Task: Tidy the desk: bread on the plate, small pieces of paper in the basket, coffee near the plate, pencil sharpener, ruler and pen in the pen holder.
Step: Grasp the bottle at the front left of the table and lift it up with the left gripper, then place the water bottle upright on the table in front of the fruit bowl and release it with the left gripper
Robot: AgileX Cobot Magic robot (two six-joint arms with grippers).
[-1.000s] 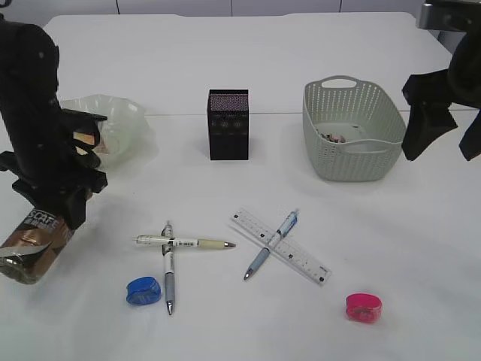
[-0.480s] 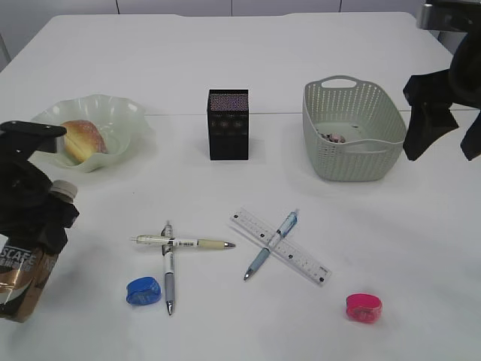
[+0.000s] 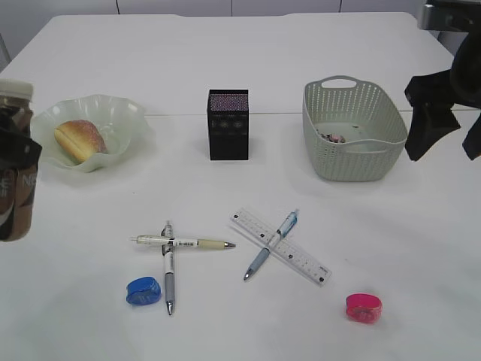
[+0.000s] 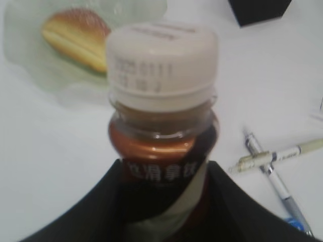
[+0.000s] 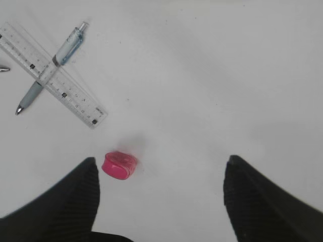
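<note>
My left gripper [image 4: 164, 170] is shut on the brown coffee bottle [image 4: 161, 126], which stands upright with its white cap up at the far left [image 3: 15, 162], beside the pale green plate [image 3: 124, 113] that holds the bread [image 3: 79, 139]. My right gripper [image 5: 161, 164] hangs open and empty at the right edge [image 3: 449, 134], high over the pink pencil sharpener [image 5: 119, 166]. The clear ruler [image 3: 280, 245] lies under a blue pen [image 3: 270, 244]. Two crossed pens [image 3: 184, 242] lie near the blue pencil sharpener [image 3: 143, 290]. The black pen holder [image 3: 228, 124] stands mid-table.
The grey-green basket [image 3: 353, 162] stands at the back right with small paper pieces [image 3: 331, 138] inside. The table's left edge runs close to the held bottle.
The coffee bottle went from tilted and low at the front left to upright and higher at the left edge. The left arm swung out of the plate's way. The right arm stayed put.
</note>
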